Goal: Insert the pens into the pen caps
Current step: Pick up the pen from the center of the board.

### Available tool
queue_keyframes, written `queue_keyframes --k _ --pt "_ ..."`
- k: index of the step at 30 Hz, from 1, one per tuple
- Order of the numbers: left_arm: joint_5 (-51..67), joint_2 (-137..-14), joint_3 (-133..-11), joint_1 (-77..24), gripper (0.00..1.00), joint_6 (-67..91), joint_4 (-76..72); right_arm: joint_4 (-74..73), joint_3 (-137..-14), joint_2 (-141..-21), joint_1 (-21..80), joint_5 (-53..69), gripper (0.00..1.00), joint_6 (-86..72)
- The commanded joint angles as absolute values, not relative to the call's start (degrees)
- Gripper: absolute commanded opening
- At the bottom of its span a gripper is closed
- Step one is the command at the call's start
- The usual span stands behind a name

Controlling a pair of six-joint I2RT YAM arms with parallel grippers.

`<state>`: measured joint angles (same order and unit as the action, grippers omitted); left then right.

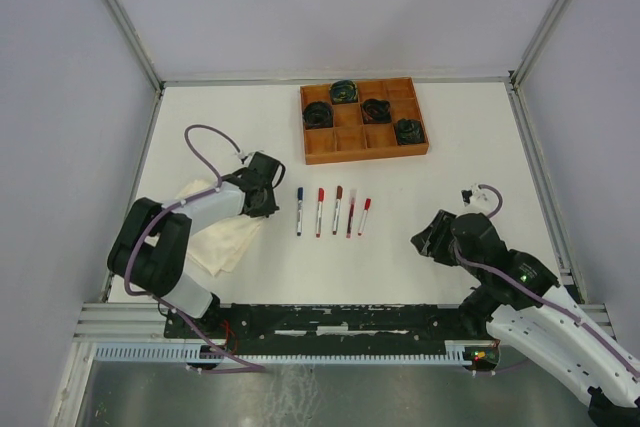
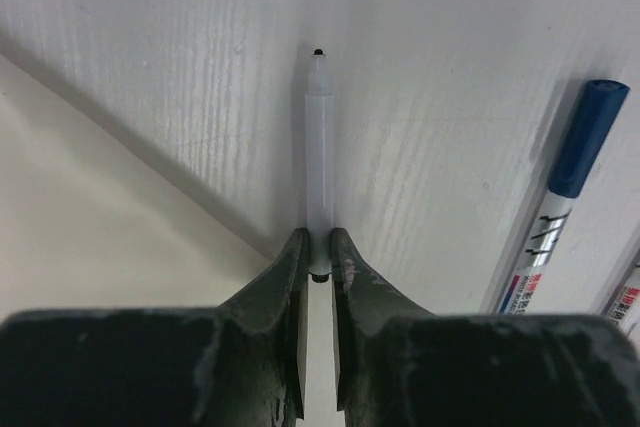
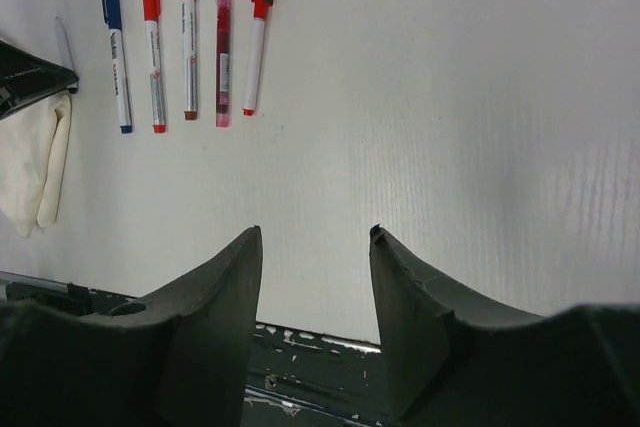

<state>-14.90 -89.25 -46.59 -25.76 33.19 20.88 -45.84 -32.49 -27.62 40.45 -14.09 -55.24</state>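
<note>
Now: left gripper clenched on a pen

It pinches the tail of the uncapped barrel, black tip pointing away, beside the cloth. Your right gripper hangs, jaws apart, over the table. Five more pens lie in a row between.

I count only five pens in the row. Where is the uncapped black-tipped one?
Left wrist view: the uncapped pen is clamped by its rear end in the left gripper, just left of the blue-capped pen.

Left gripper pinches a pen, arm reaching forward; right gripper hovers with jaws apart.
</note>
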Motion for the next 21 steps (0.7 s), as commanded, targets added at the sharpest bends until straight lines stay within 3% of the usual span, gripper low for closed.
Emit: queue_keyframes --k 1,10,21 --pt "-13.0 -85.1 -47.5 -28.4 0.12 29.4 19.0 -41.4 -35.3 -28.4 40.3 -11.1 0.55 -50.8" --pt "-8.7 -72.8 -48.2 -38.5 0.11 24.9 15.1 -30.9 -35.8 -29.3 40.3 -8.5 0.56 -50.2" --pt "5.4 -64.0 -47.3 -49.2 0.08 26.8 4.2 -10.9 -36.1 -34.9 40.3 -7.2 0.56 -55.9"
